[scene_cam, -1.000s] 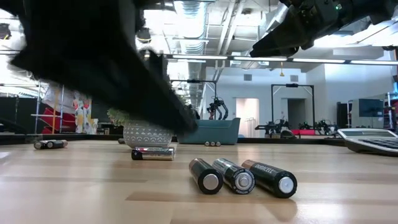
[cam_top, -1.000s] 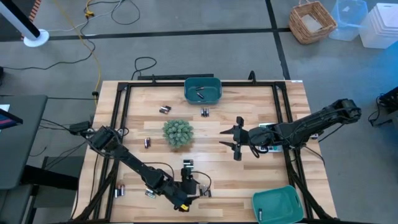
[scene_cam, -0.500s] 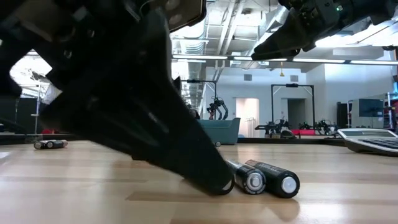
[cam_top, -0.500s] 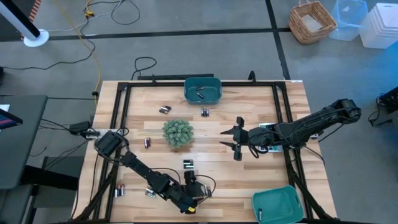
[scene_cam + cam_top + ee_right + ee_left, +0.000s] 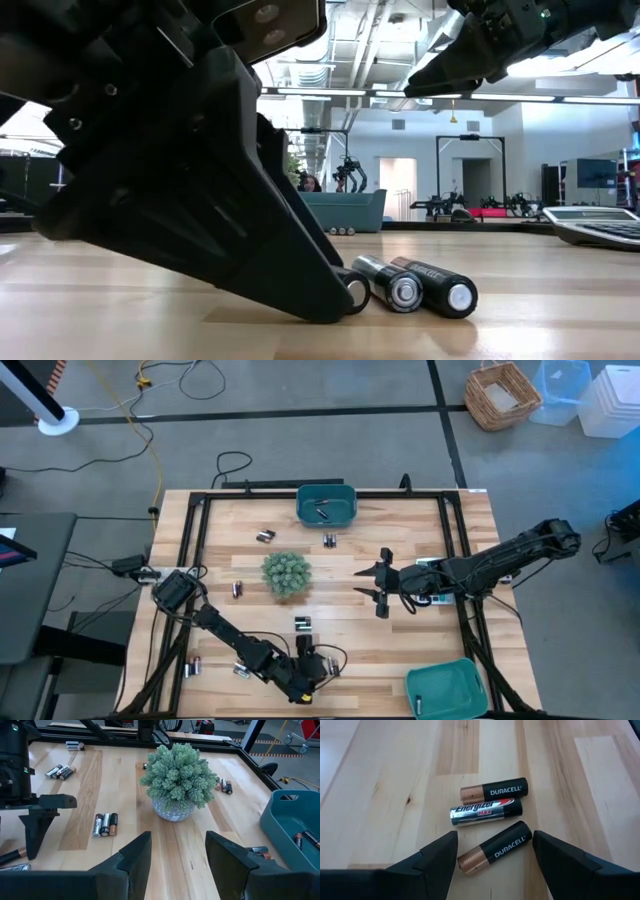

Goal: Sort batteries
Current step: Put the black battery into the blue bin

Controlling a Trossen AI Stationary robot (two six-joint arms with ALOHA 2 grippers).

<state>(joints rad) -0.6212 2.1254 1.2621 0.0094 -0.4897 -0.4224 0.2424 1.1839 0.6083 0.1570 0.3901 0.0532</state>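
Three batteries lie side by side on the wood near the table's front edge: two black-and-copper Duracells [image 5: 495,791] and a silver Energizer [image 5: 485,812]. The nearest Duracell [image 5: 495,849] lies slantwise between the open fingers of my left gripper [image 5: 495,836], which is down at the tabletop [image 5: 330,300]. My right gripper [image 5: 381,588] hangs open above the table's middle right, holding nothing. More batteries lie in small groups [image 5: 265,536] [image 5: 302,623] [image 5: 193,665] across the table. My left gripper's fingers [image 5: 442,852] stand slanting down from the table's left, one beside each end of the nearest Duracell, which lies flat on the table. I cannot tell whether either finger touches it.
A teal bin [image 5: 326,505] holding a few batteries stands at the far edge, and a second teal bin [image 5: 447,688] at the near right corner. A potted plant [image 5: 286,574] stands mid-table. A grey calculator [image 5: 600,225] lies at the right, under my right arm.
My left gripper has moved down and toward the table's right, onto the three batteries near the front edge. Its fingers now reach the tabletop and hide most of the leftmost battery in the low view.
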